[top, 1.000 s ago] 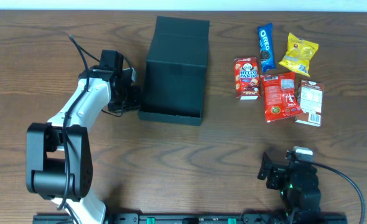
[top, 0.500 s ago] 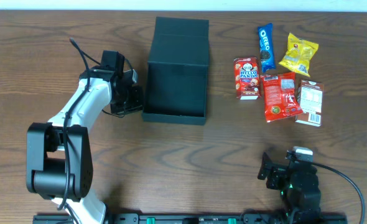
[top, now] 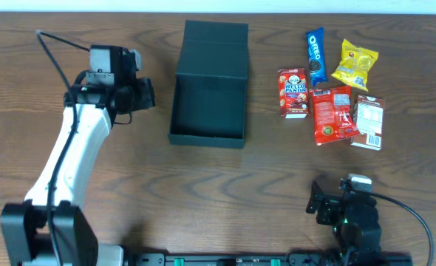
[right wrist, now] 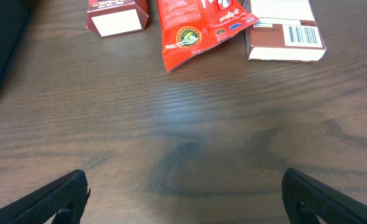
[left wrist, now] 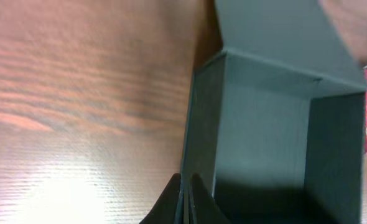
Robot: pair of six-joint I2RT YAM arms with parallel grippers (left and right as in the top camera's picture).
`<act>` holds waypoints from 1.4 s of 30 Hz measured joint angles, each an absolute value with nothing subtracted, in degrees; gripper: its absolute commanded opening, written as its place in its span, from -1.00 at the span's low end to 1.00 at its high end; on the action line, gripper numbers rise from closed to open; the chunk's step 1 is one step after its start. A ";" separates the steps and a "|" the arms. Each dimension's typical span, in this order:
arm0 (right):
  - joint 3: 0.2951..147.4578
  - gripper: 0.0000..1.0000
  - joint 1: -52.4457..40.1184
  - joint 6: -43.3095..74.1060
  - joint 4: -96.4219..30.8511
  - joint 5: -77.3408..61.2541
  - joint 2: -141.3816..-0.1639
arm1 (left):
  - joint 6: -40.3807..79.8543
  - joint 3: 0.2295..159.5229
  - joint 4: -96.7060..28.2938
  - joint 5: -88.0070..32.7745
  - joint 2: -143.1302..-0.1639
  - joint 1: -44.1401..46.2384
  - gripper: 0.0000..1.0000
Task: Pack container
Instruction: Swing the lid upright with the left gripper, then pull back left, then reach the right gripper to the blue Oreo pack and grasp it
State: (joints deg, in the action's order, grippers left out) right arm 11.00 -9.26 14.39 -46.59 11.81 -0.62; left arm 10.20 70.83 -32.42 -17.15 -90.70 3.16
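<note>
Looking down, I see the container [top: 209, 103] mid-table [top: 203, 192], mouth up, its long side running near to far, lid flap [top: 216, 33] lying open at the far end. My left gripper [top: 142, 94], pinched shut and empty, has pulled away from its left wall. My right gripper [right wrist: 183, 193] gapes wide.

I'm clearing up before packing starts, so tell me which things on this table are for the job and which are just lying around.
For the job:
open black box; probably to go inside it: Oreo packet, yellow snack bag, Hello Panda box, red snack pouch, brown-and-white carton

Just lying about:
no loose extras visible; only rig parts: black rail, cable
</note>
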 measured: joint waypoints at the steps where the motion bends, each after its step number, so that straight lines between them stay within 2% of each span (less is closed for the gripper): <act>1: 11.00 0.99 -9.26 14.39 -46.59 11.81 -0.62 | 10.07 70.87 -32.42 -16.69 -90.32 3.16 -0.88; 10: 10.98 0.99 -9.26 14.39 -45.54 11.81 -0.62 | 10.02 70.87 -34.24 -15.64 -90.37 3.14 -0.88; 13: 10.50 0.99 -9.26 15.53 -36.82 11.07 -0.67 | 10.02 70.87 -35.11 -15.44 -90.37 3.16 -0.88; 15: 10.55 0.99 -9.26 20.49 -30.57 8.38 -0.62 | 10.02 70.87 -36.01 -15.35 -90.37 3.14 -0.88; 22: 10.52 0.98 -9.26 44.40 -31.14 -3.62 -0.62 | 10.02 70.87 -37.15 -15.00 -90.37 3.16 -0.88; 25: 10.41 0.98 -9.26 48.58 -26.37 -4.58 -0.64 | 10.00 70.87 -37.17 -15.03 -90.37 3.14 -0.88; 30: 10.44 0.99 -8.82 47.90 -15.31 -5.58 -4.36 | 9.15 70.87 -36.71 -15.00 -90.37 3.16 -0.89; 35: 12.53 0.98 -5.34 42.09 -7.51 -6.13 -23.03 | 7.53 70.87 -31.99 -14.79 -90.37 3.16 -0.81; 36: 14.55 0.99 -4.10 40.36 -6.15 -6.17 -28.25 | 7.42 70.87 -30.65 -14.57 -90.37 3.14 -0.76; 38: 21.37 0.99 -1.28 35.53 -4.89 -6.11 -40.14 | 6.85 70.87 -27.27 -13.37 -90.37 3.14 -0.28; 39: 25.80 0.98 -0.19 32.80 -5.26 -6.28 -45.74 | 6.85 70.85 -25.41 -12.58 -90.45 3.14 0.12; 40: 29.67 0.99 0.54 30.52 -5.08 -6.15 -50.41 | 6.63 70.85 -24.36 -11.84 -90.43 3.16 0.61; 41: 34.30 0.98 1.17 28.01 -5.17 -6.15 -55.79 | 6.68 70.85 -23.09 -11.25 -90.45 3.14 0.91; 42: 40.36 0.99 1.50 24.88 -6.57 -6.09 -62.11 | 6.61 70.87 -22.39 -10.66 -90.54 3.14 0.90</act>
State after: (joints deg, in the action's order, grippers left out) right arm 40.36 1.50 24.88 -6.57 -6.09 -62.11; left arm 6.61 70.87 -22.39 -10.66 -90.54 3.14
